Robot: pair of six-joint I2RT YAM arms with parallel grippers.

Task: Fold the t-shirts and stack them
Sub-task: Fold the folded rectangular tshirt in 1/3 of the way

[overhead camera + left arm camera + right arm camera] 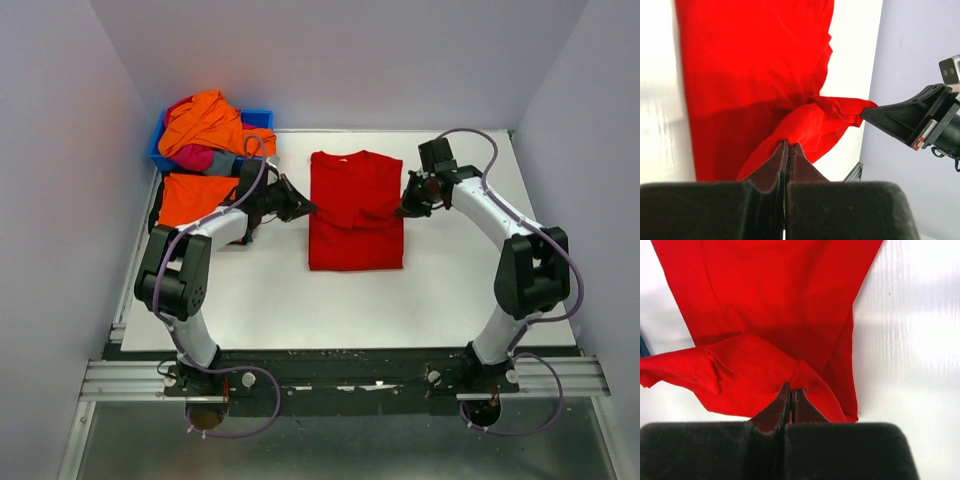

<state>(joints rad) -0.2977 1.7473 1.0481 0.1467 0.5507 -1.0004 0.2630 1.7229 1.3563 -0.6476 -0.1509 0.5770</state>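
Observation:
A bright red t-shirt (355, 215) lies flat on the white table, partly folded, collar at the far end. My left gripper (308, 208) is shut on its left edge at mid-length, with the cloth bunched at the tips (789, 145). My right gripper (403, 210) is shut on the right edge opposite, also with cloth bunched at the tips (790, 388). The red shirt fills much of both wrist views (750, 65) (780, 290). A folded orange t-shirt (195, 196) lies under my left arm. More orange (205, 122), magenta-pink (192, 156) and grey (222, 164) shirts are heaped in the bin.
A blue plastic bin (262, 119) stands at the table's far left corner. White table surface (450, 290) shows to the right of and in front of the red shirt. Grey walls enclose the left, right and back.

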